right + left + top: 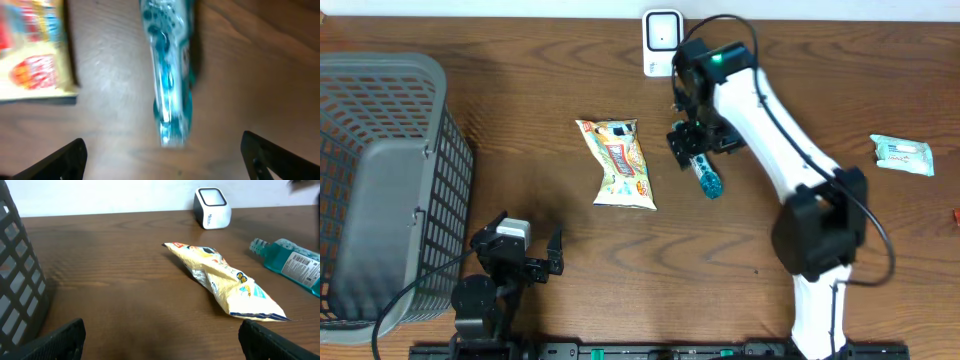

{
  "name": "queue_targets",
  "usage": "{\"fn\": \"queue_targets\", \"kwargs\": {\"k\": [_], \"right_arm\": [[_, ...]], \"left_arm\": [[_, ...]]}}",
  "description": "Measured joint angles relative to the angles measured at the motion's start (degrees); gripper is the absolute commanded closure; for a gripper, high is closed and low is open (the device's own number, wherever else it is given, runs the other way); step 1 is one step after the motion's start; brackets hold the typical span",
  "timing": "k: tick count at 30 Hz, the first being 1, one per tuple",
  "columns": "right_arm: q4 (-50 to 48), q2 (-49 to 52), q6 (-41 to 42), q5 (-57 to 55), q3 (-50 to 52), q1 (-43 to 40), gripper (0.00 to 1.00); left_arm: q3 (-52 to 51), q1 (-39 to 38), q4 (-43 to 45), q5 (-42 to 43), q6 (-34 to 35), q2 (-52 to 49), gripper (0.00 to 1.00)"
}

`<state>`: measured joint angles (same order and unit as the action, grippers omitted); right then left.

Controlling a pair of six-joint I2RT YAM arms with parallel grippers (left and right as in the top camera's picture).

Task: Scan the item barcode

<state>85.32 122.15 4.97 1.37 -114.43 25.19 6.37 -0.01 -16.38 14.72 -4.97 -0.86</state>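
The right gripper (165,157) hangs with its jaws spread wide over the bottle of blue liquid (167,75). The bottle lies on its side on the wooden table (520,120), and neither finger touches it. It's just right of the snack packet (620,162) and short of the white scanner (662,40) at the far edge. I'd close across the bottle's body, clear of its label, then turn the barcode to face the scanner. The left gripper (520,258) sits spread and empty by the basket (380,180).

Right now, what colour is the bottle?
The bottle is see-through blue, clearest in the left wrist view.
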Motion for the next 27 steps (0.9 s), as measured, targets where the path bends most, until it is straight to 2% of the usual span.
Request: {"fn": "queue_targets", "kwargs": {"k": [1,7,11,15,20,22,27], "right_arm": [[0.3,-2.1,0.5,0.1,0.0,0.0,0.01],[-2.3,-18.8,4.2,-1.3,3.9,0.0,0.01],[-16.9,-34.9,8.1,-5.0,21.5,0.0,0.01],[-41.5,-48.4,9.9,-6.4,48.6,-0.1,0.01],[-65.0,-51.3,10.3,-3.1,72.1,-0.1,0.01],[-71.7,-51.3,10.3,-1.9,77.4,-0.1,0.01],[-81.2,-49.1,10.1,-0.7,81.0,-0.1,0.01]], "left_arm": [[0.0,0.0,0.0,0.0,0.0,0.0,0.02],[0.0,0.0,0.0,0.0,0.0,0.0,0.02],[0.0,0.0,0.0,0.0,0.0,0.0,0.02],[0.0,0.0,-0.1,0.0,0.0,0.0,0.02],[0.0,0.0,-0.1,0.0,0.0,0.0,0.02],[0.0,0.0,-0.1,0.0,0.0,0.0,0.02],[0.0,0.0,-0.1,0.0,0.0,0.0,0.02]]}}
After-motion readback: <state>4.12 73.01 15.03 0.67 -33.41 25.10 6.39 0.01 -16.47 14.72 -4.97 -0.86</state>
